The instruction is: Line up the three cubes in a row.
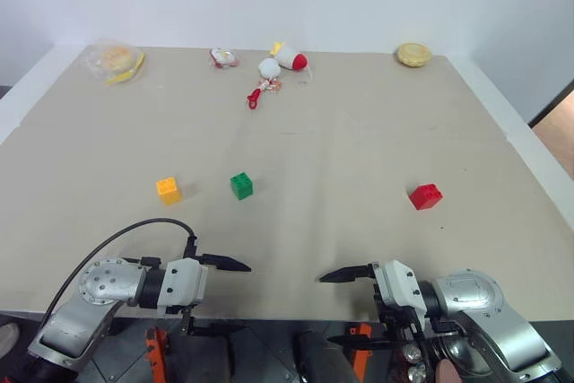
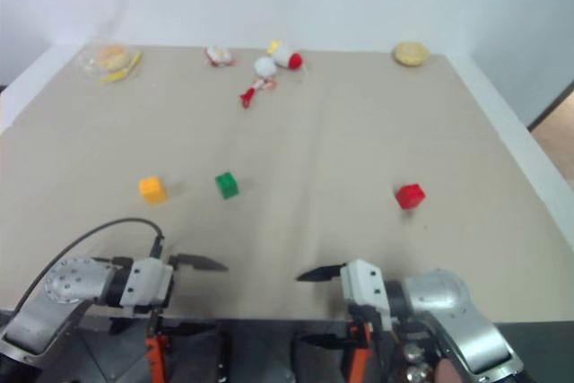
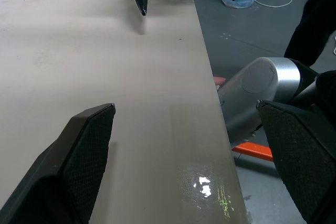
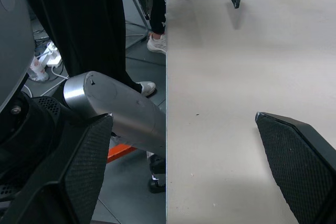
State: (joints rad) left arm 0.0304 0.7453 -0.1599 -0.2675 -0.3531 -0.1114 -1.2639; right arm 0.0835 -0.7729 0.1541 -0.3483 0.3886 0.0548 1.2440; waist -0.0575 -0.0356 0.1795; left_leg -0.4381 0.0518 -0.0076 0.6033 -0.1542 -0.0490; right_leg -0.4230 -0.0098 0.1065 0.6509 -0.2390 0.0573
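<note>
Left gripper (image 1: 220, 296) and right gripper (image 1: 345, 308) hover at the table's (image 1: 359, 150) near edge, fingers spread wide, empty. Mid-table: yellow cube (image 1: 168, 189), green cube (image 1: 241, 186) close together, red cube (image 1: 425, 195) well apart. Likely light, rigid, slick; pinch flat sides.

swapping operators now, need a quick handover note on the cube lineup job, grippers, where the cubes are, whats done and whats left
Left gripper: open, empty, at the near table edge.
Right gripper: open, empty, at the near edge, facing the left one.
Yellow-orange cube and green cube sit side by side with a gap, mid-table on the left.
Red cube sits apart on the right, roughly level with them.
Done: nothing is gripped.
Left: probably bring the red cube in beside the green one, then even out the row.
</note>
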